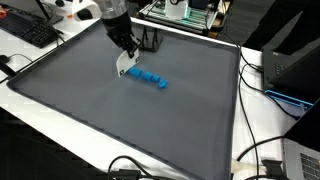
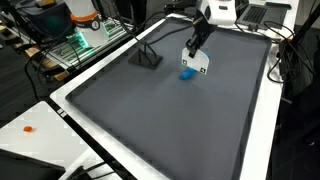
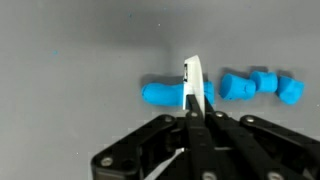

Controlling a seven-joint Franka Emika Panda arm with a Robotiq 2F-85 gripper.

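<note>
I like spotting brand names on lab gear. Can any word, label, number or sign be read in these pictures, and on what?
None can be read.
Blue pieces and gray mat: no lettering shows.
Keyboard: key legends are too small and blurred to read.

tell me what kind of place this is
Probably a robotics lab or workshop bench: a keyboard and loose cables ring the grey mat, a rack of electronics stands beside it, and the gripper is shut on a white piece by blue blocks.
</note>
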